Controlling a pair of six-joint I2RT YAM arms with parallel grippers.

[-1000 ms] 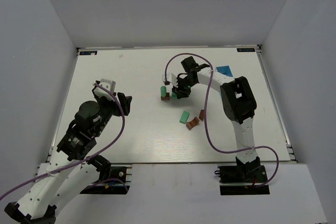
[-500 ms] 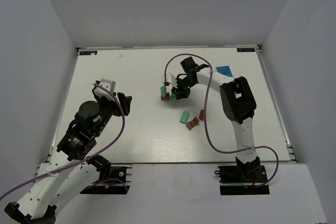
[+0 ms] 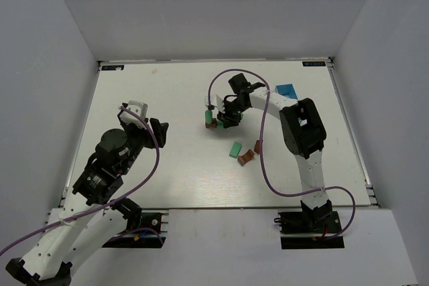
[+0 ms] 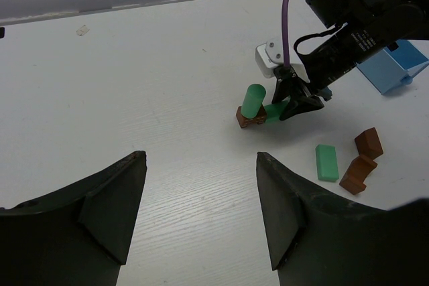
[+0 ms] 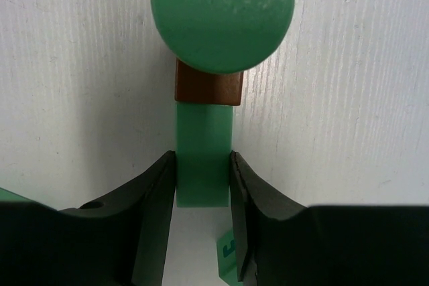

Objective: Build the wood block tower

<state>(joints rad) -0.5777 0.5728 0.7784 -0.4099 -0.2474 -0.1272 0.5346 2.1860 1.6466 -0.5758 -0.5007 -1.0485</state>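
while in tool, block partly obscure

Your left arm sits folded at the near left, elbow bent and wrist raised. Its left gripper is angled toward the far right, jaws spread wide with nothing between them. Your right arm rises from its near-right base and reaches to the far middle, forearm swung left. The right gripper is tipped downward and low, its fingers pressed against both sides of a flat green block.
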